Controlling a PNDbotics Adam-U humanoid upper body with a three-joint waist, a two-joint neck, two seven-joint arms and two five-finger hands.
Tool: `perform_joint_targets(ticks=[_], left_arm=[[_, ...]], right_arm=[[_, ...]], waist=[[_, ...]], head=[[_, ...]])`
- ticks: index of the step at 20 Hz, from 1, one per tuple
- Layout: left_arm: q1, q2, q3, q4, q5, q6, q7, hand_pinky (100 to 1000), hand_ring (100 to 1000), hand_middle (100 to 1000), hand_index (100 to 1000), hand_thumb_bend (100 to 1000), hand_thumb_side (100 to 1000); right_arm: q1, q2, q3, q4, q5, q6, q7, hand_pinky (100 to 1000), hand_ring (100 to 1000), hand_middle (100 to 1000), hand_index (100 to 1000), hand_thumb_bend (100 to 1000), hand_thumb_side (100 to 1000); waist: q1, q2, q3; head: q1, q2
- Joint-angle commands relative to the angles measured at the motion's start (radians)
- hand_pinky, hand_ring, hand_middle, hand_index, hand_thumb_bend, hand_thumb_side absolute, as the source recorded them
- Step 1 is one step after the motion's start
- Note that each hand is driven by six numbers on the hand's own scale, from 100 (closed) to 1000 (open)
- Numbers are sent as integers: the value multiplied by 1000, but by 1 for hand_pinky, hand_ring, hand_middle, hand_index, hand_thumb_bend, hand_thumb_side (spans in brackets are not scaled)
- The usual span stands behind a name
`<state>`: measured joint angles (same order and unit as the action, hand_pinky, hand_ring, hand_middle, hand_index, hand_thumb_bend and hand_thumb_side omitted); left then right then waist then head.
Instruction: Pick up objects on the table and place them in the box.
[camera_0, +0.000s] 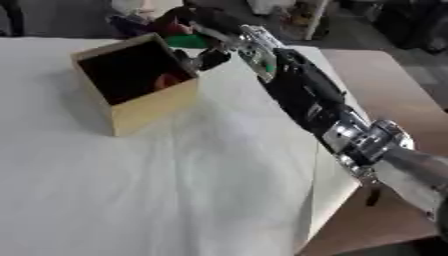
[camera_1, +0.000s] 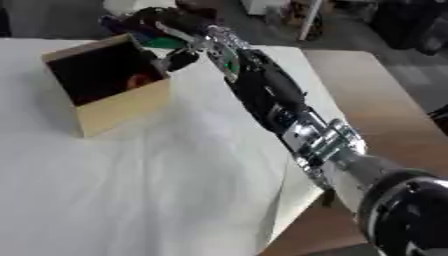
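1. While the right hand (camera_0: 197, 30) hangs over the far right corner of the wooden box (camera_0: 153, 107), its fingers are open and hold nothing. A green object lies in the background beyond the box, not inside the opening.
2. Risk, early release: none now, as the green object lies behind the box rather than over its dark interior. Judged from this, letting go here could drop it onto the rim or behind the box, off the white-clothed table (camera_0: 175, 190).
3. Risk, knocking the box: the hand's lower fingers are very close to the box's right wall. A downward or leftward move could shove or tip the box, which stands free on the cloth.
4. Risk, contents: an orange-red shape (camera_0: 164, 80) shows inside the box near its right wall. A dropped item may land on it and bounce.
5. Risk, cloth: the cloth near the box is wrinkled, so a pushed box could drag it.
6. Left hand: not seen in either view.
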<state>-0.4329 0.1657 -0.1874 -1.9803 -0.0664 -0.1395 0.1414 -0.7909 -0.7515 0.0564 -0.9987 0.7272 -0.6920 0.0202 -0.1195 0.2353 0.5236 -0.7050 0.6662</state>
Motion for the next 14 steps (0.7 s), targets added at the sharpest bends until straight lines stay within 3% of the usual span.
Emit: perform_joint_targets(ticks=[1, 9, 14], left_arm=[[-13, 4, -1, -20, -2, 1, -2, 807, 639, 613, 874, 100, 783], [-7, 5, 0, -20, -2, 3, 0, 806, 639, 613, 874, 100, 783], [6, 9, 8, -20, -7, 7, 9, 807, 640, 612, 874, 100, 784]], right_arm=[[-10, -28, -3, -13, 14, 5, -23, 807, 929, 792, 969, 100, 201], [-3, -45, -7, -43, -19, 2, -41, 805, 936, 804, 970, 100, 198], [11, -70, -26, -105, -136, -1, -19, 788, 939, 803, 967, 100, 215]], waist=[[9, -18, -4], [12, -23, -26], [19, -28, -58]], head=[[2, -15], [5, -12], [29, -5]])
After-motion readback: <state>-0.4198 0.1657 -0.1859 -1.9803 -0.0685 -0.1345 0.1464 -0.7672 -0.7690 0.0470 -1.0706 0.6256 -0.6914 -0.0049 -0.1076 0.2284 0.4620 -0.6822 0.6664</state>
